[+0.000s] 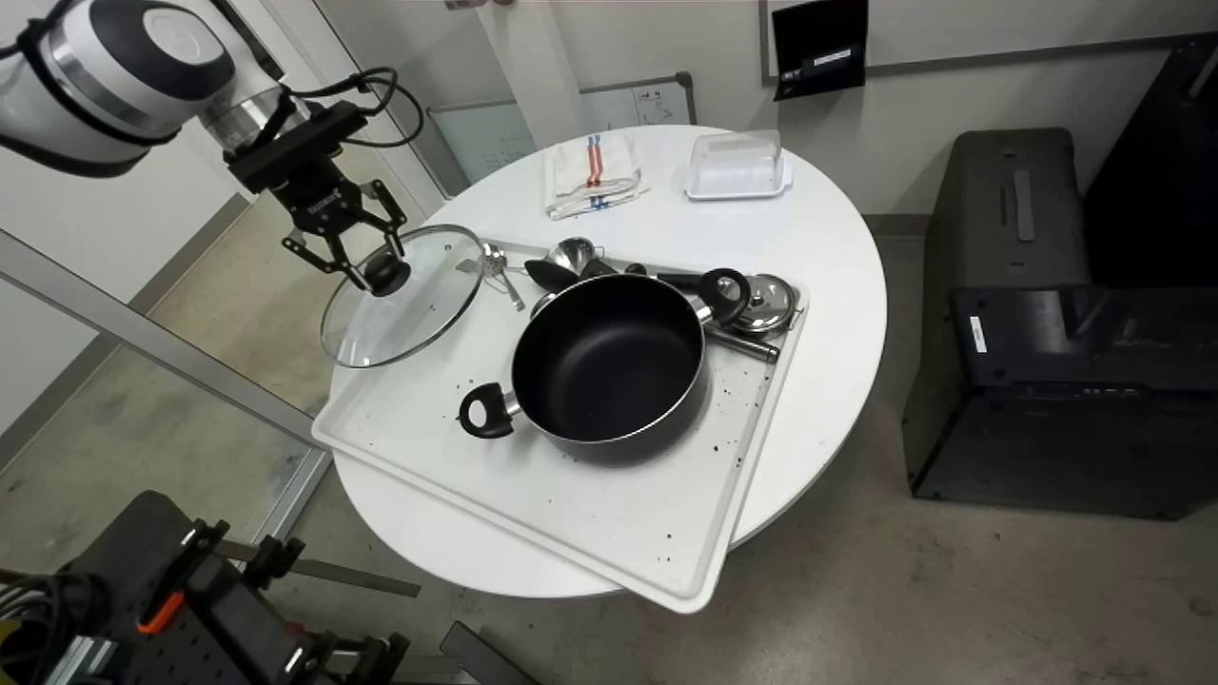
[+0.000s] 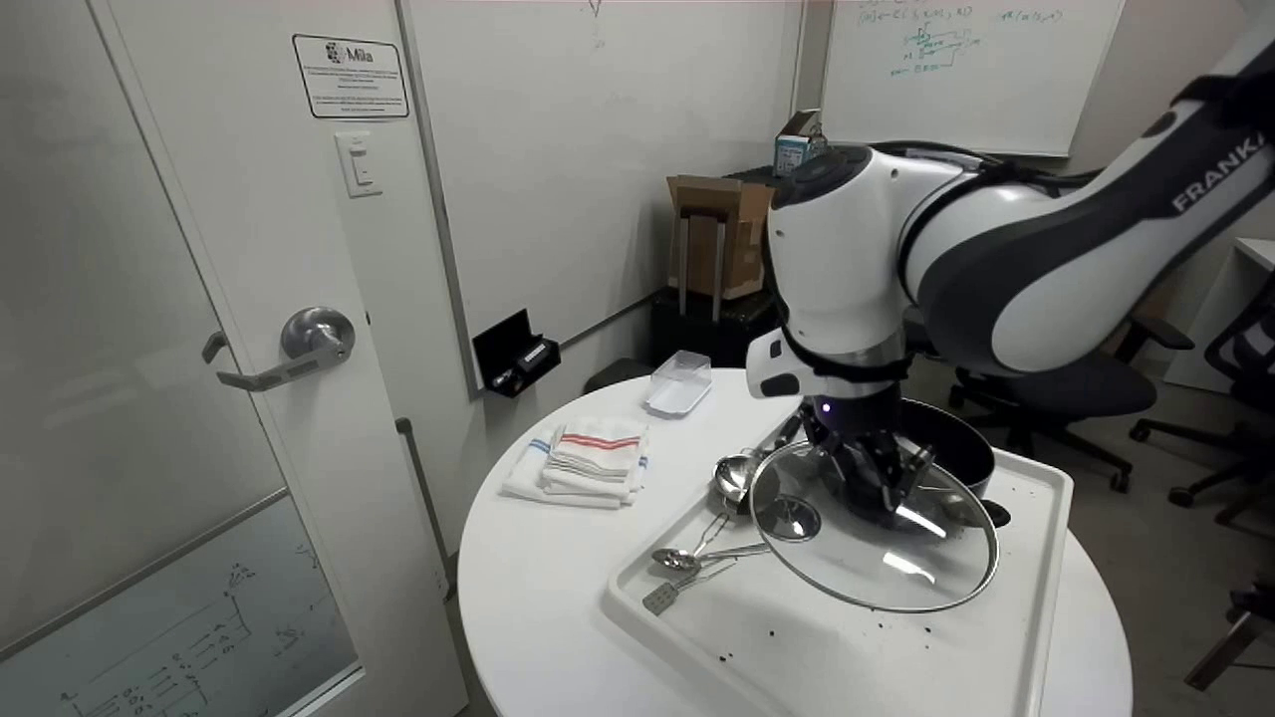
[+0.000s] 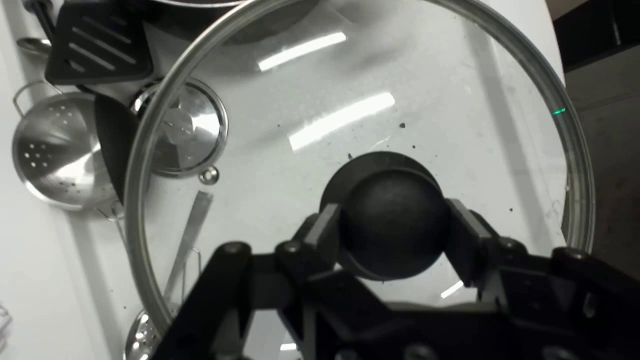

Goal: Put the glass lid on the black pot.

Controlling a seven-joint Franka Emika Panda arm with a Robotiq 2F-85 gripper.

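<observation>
The glass lid (image 1: 423,319) hangs tilted above the tray, beside the black pot (image 1: 609,366) and apart from it. My gripper (image 3: 395,225) is shut on the lid's black knob, a finger pressed to either side. Through the glass (image 2: 847,563) the tray shows below in an exterior view. The pot stands uncovered on the tray, its dark inside facing up and its handles out to two sides. In an exterior view the arm and lid hide part of the pot (image 2: 961,443). Only a bit of the pot (image 3: 185,20) shows at the wrist view's top edge.
A white tray (image 1: 609,561) on a round white table (image 1: 837,381) bears the pot and metal utensils (image 2: 677,560). A small colander (image 3: 65,150), a black slotted turner (image 3: 100,45) and a small metal lid (image 1: 766,304) crowd the pot. Folded towels (image 2: 583,463) and a clear-topped dish (image 1: 737,166) stand behind.
</observation>
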